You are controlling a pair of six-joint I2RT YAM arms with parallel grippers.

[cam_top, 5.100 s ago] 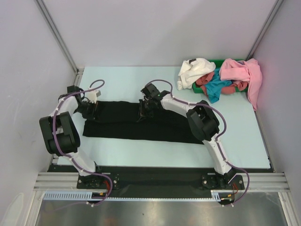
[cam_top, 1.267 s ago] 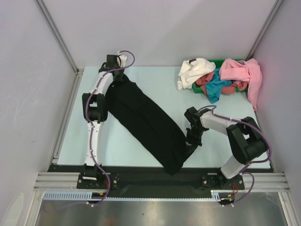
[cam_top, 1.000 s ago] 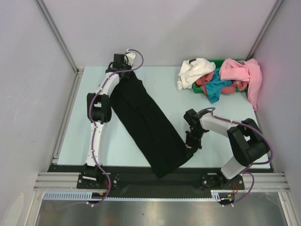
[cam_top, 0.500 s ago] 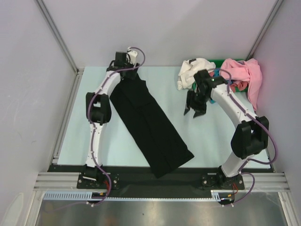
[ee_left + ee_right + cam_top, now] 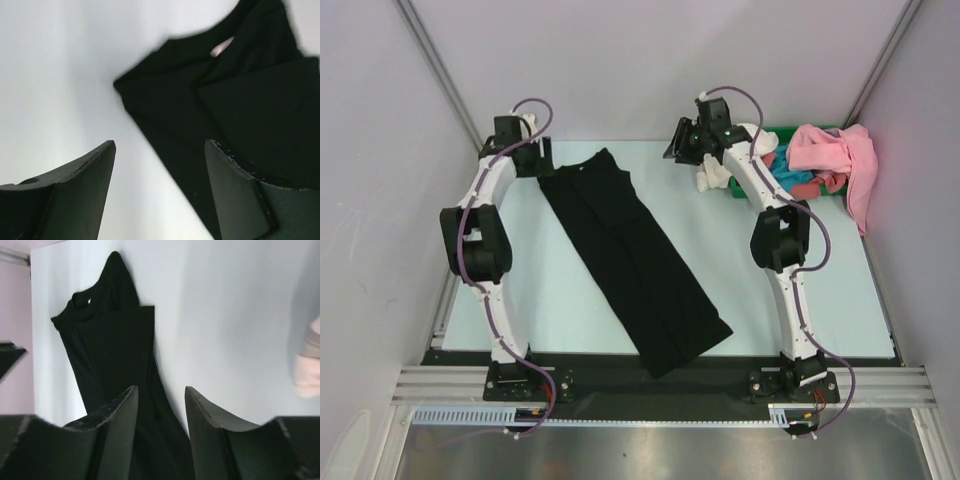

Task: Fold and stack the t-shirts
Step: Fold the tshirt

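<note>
While black t-shirt (image 5: 635, 265) lies as diagonal strip, left gripper (image 5: 160, 145) and right gripper (image 5: 161, 390) gape empty; suggest pinching collar corners evenly, folding onto hem.

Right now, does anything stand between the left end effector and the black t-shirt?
Nothing visible does. The left end effector is open and hangs by the collar end of the black t-shirt; only bare table lies between them.

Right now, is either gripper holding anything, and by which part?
Nothing is held. Left gripper and right gripper are both open; the black t-shirt lies free.
</note>
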